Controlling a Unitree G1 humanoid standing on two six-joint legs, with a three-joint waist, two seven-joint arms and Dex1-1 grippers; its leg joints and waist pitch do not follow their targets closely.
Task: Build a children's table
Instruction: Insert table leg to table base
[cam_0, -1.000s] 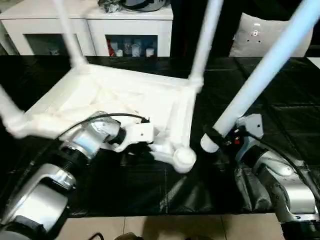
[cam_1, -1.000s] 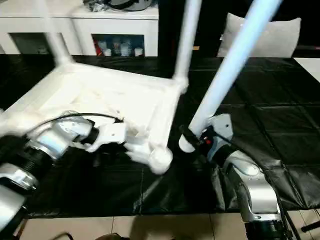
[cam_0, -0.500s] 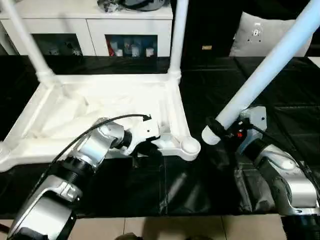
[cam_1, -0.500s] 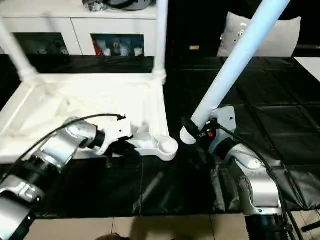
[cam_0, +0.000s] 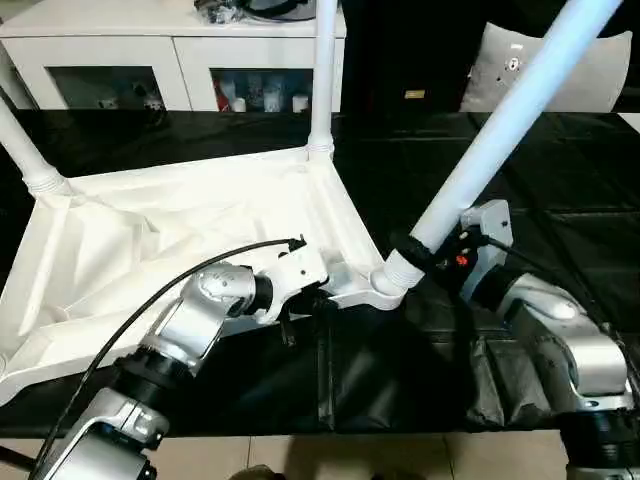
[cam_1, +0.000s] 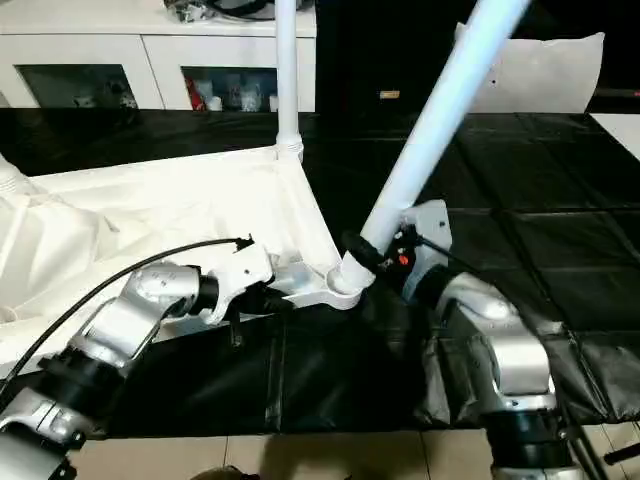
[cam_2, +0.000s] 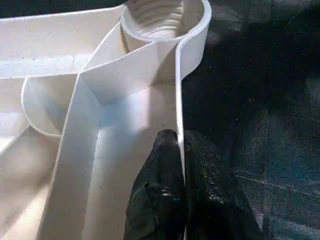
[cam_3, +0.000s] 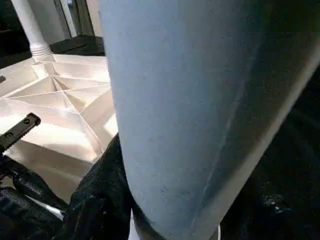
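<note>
My left gripper (cam_2: 181, 150) is clamped on the near rim of the table top (cam_0: 150, 240), fingers (cam_2: 160, 190) pinched together w/ the thin wall between them, approx. 9 o'clock from the near corner socket (cam_2: 162, 17). My right gripper (cam_0: 420, 262) is clamped around the fat end of a white leg (cam_0: 500, 130), which leans up toward 1 o'clock; its tip sits at that near corner socket. The top lies ribs-up, tilted, on the black table (cam_0: 560, 200), left of centre. Two other legs stand in it: one at 12 o'clock (cam_0: 322, 70), one at 10 o'clock (cam_0: 25, 150). White cabinet (cam_0: 130, 50) at the back.
</note>
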